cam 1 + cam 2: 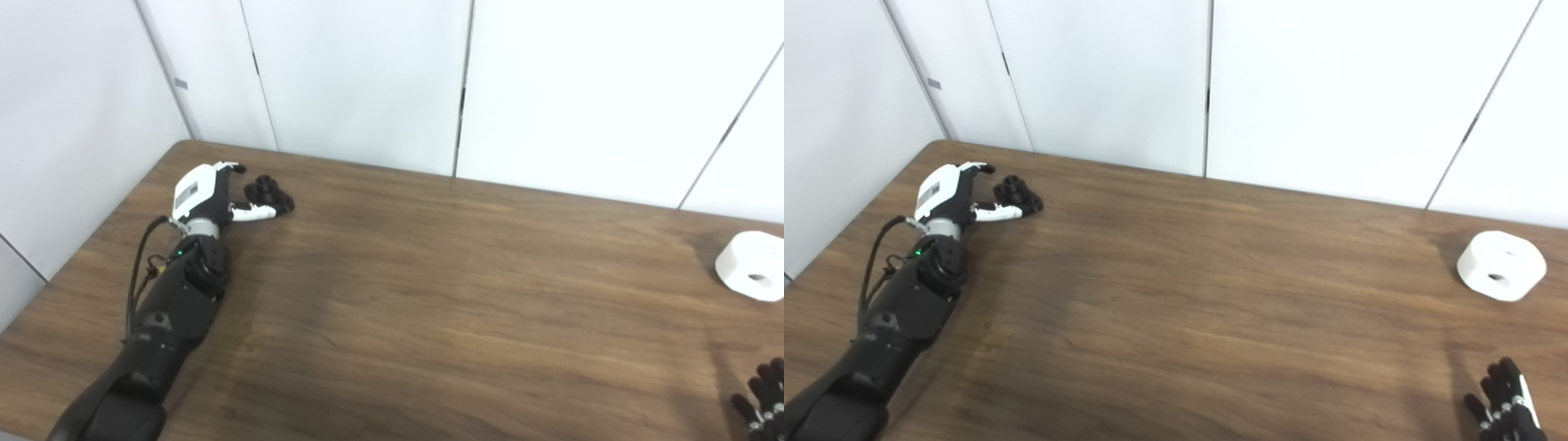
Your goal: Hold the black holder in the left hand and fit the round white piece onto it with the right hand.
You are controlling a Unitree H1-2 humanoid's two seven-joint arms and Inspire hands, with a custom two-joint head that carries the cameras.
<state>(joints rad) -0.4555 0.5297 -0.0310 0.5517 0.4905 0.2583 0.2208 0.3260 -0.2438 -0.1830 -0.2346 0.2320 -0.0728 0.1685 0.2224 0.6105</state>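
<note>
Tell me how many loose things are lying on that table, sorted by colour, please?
Black: 1, the black holder, next to the left hand at the far left of the table.
White: 1, the round white piece, at the far right, beyond the right hand.
Total: 2

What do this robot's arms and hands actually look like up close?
The left arm is bulky and black, with a small green light, a silver wrist ring and a looping black cable. The left hand has a white back and mostly white fingers. The right hand shows black fingers and a strip of white.
</note>
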